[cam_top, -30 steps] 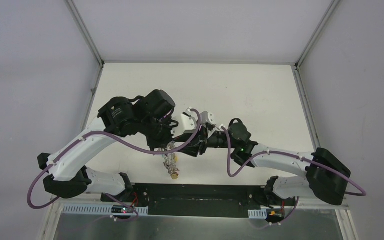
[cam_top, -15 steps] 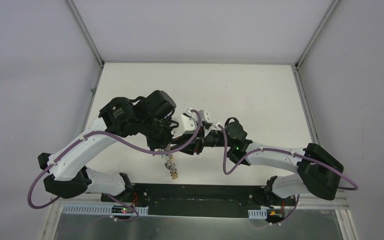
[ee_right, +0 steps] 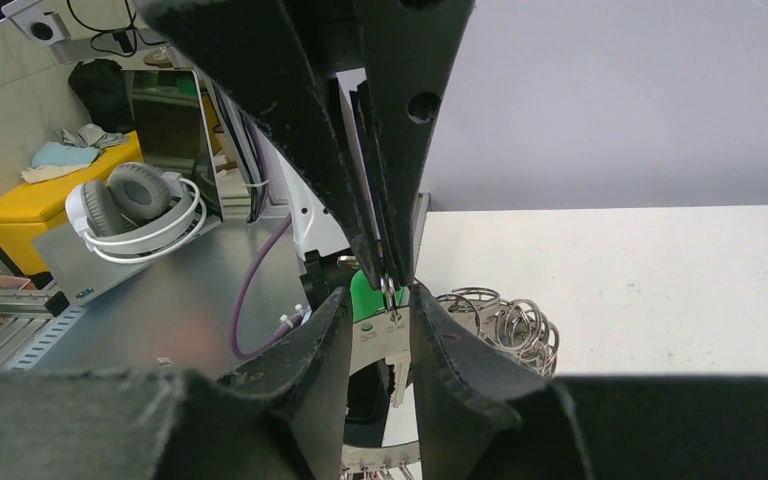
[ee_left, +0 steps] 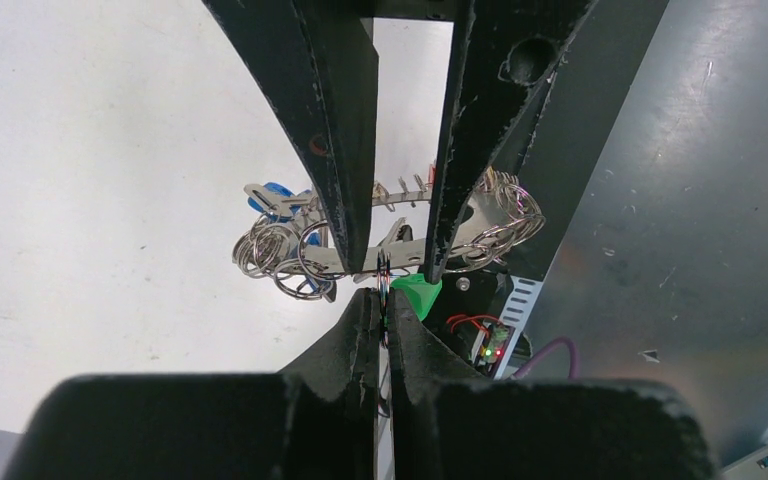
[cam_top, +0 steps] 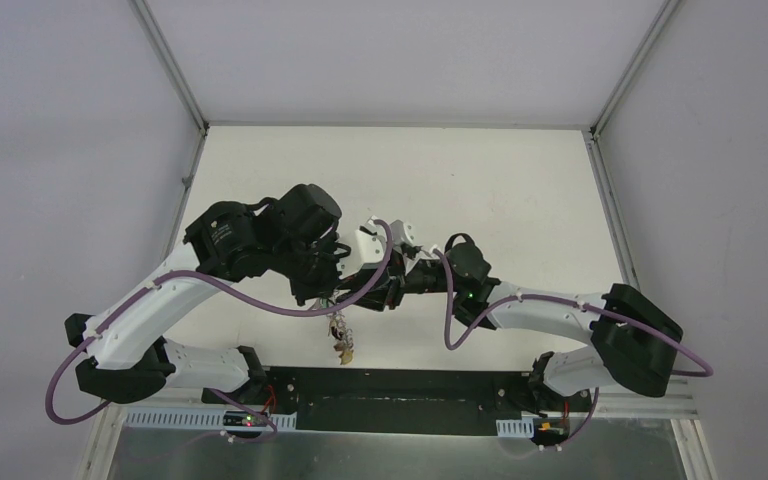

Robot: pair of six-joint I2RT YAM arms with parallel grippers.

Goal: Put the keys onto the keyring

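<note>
My right end effector (ee_right: 382,300) has edged in and narrowed; whether it grips, I cannot tell. My left end effector (ee_left: 383,298) stays pinching the keyring (ee_left: 502,222) wire, with the green-tagged key (ee_left: 416,294) just beyond its tips. Threading seems under way.

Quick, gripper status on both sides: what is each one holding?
Left gripper: closed, pinching the keyring.
Right gripper: jaws part-way apart around that pinch point; whether it grips anything cannot be told.
</note>
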